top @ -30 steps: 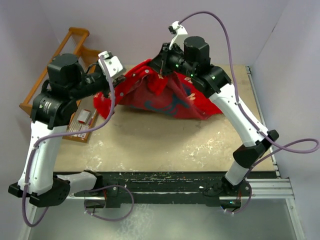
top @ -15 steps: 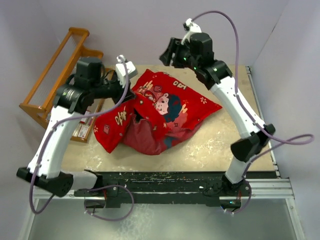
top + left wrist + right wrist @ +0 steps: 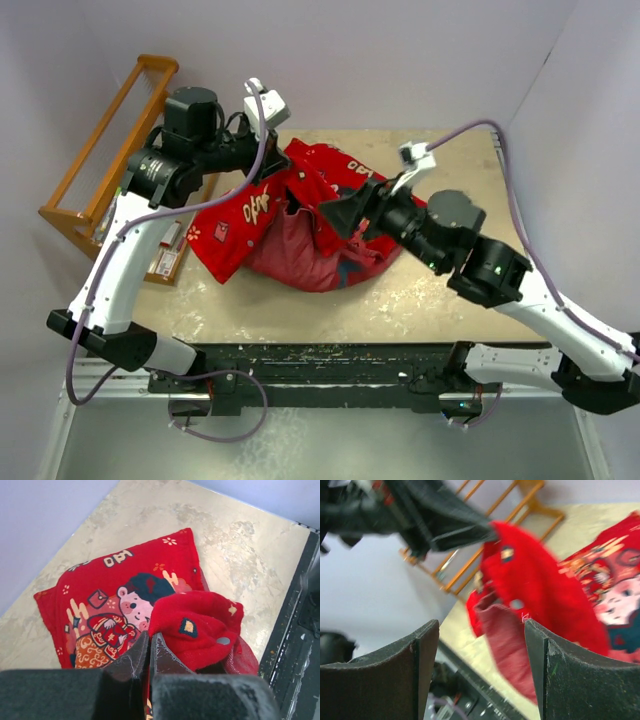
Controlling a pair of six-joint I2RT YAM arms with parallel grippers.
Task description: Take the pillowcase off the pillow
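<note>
The pillowcase (image 3: 330,215) lies bunched on the table, bright red with a cartoon child print (image 3: 125,600) and a darker red lining (image 3: 507,640). The pillow is hidden from every view. My left gripper (image 3: 272,182) hangs over the case's left part, shut on a raised fold of the red fabric (image 3: 200,625) that has a snap button on it. My right gripper (image 3: 326,212) is open and reaches in from the right, just off the lifted fold. Nothing is between its fingers (image 3: 555,675). The left gripper (image 3: 450,530) shows blurred in the right wrist view, pinching the fold.
A wooden rack (image 3: 100,150) stands off the table's left edge, with a small box (image 3: 165,255) beside it. The black rail (image 3: 320,360) runs along the near edge. Bare tabletop (image 3: 420,300) lies in front of the case. Walls close in behind and at the right.
My right gripper has opened, let go of the pillowcase and swung down to the right. The case dropped to the table. My left gripper kept its pinch and moved to the right.
</note>
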